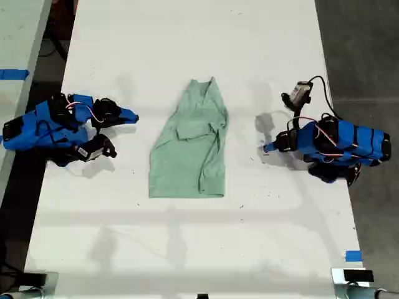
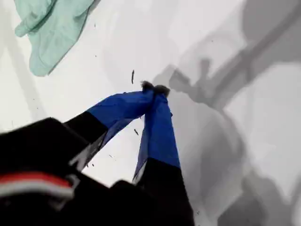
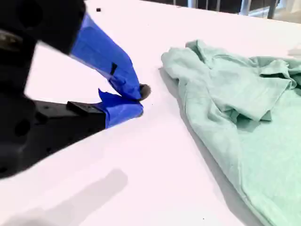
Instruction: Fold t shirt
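- Where the exterior view looks straight down, the white desk (image 1: 187, 249) fills most of the picture, with one blue arm at each side of that view.
- The t shirt (image 1: 190, 146) lies flat and wrinkled in the middle of the desk. Its narrow collar end is toward the exterior view's top and its wide hem toward the bottom. A sleeve is folded in over the body.
- My second pincer (image 3: 140, 96) sits low over the bare desk just beside the shirt's (image 3: 244, 117) edge, not touching the cloth. Its blue tips are pressed together with nothing between them. In the exterior view it is the pincer (image 1: 268, 148) on the left, pointing at the shirt.
- My first pincer (image 2: 153, 88) is over bare desk, its tips meeting and gripping nothing. Only a corner of the shirt (image 2: 47, 28) shows, well apart from it. In the exterior view it is the pincer (image 1: 133, 116) on the right.
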Controlling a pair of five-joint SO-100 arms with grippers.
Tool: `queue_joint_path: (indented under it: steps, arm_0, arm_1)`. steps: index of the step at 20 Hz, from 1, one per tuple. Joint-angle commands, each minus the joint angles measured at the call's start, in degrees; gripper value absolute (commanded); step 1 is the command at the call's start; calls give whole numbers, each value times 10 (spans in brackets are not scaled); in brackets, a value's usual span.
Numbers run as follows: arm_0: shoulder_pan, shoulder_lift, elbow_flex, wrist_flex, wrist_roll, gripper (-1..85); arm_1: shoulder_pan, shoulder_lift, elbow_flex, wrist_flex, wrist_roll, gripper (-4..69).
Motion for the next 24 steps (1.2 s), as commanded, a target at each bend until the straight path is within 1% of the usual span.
queue_joint_path:
  steps: [1,2,6,9,10,12,13,14,16,17,18,19,20,21,22,23,24]
  arm_0:
    - [17,0,26,2,-44,-2]
    - [24,5,26,1,-45,-3]
    - [66,6,26,-58,-1,-3]
    - [108,6,18,-92,-3,-3]
    - [121,6,3,-90,-7,-3]
    - [161,3,-49,-62,-39,-3]
    - [183,-28,-82,-59,-56,-3]
    - [200,-105,-123,-71,-72,-3]
    - [236,-386,-272,-93,-84,-3]
    - [252,-533,-378,-78,-84,-3]
    - [264,-666,-482,-50,-82,-3]
    - [273,-774,-575,-13,-81,18]
    - [279,-863,-651,33,-85,84]
    - [280,-930,-710,90,-99,167]
    - [281,-981,-746,139,-110,220]
    - [285,-1009,-756,158,-115,248]
    - [294,-1017,-749,158,-128,264]
  arm_1:
    - [-15,7,35,-6,3,-15]
    - [-15,7,35,-6,3,-15]
    - [-12,7,35,-6,1,-15]
    - [-10,7,35,-6,0,-15]
    - [-10,7,35,-6,0,-15]
    - [-10,7,35,-6,0,-15]
    - [-10,7,35,-6,0,-15]
    - [-10,7,35,-6,0,-15]
    - [-9,7,35,-6,0,-15]
    - [-9,7,35,-6,1,-15]
    - [-10,7,35,-6,2,-15]
    - [-11,7,35,-6,3,-15]
    - [-12,7,35,-6,3,-15]
    - [-14,7,35,-6,4,-15]
    - [-15,7,35,-6,4,-15]
    - [-15,7,35,-6,0,-15]
    - [-15,7,35,-6,-1,-15]
